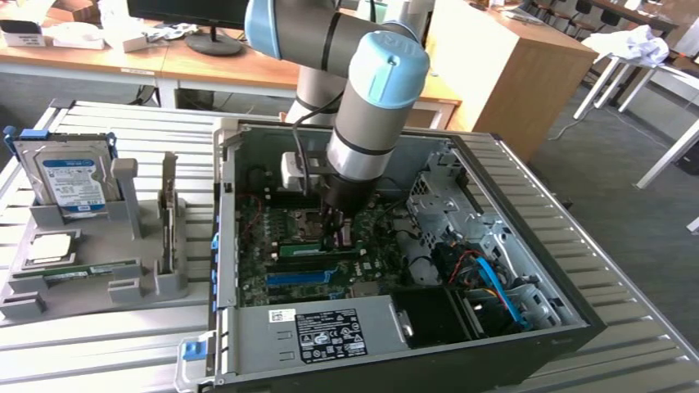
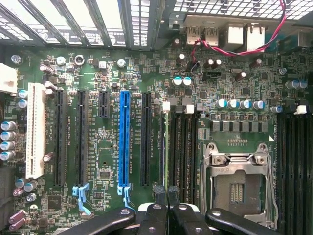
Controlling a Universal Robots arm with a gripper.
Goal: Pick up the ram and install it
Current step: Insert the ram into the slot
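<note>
My gripper (image 1: 334,228) reaches down inside the open computer case (image 1: 227,205), just above the motherboard (image 1: 286,225). In the wrist view its black fingertips (image 2: 157,192) are shut on the ram (image 2: 166,147), a thin green board seen edge-on. The ram runs away from my gripper (image 2: 166,192) along the outermost black memory slot, beside the slots (image 2: 183,147) with white clips. In the exterior view a green strip of the ram (image 1: 300,244) shows right under the fingers. I cannot tell whether it is seated in the slot.
A CPU socket (image 2: 239,181) lies beside the memory slots, and a blue card slot (image 2: 124,142) on the other side. At the exterior view's left a grey tray (image 1: 33,303) holds a hard drive (image 1: 74,180), an upright card (image 1: 167,213) and a green stick (image 1: 82,273).
</note>
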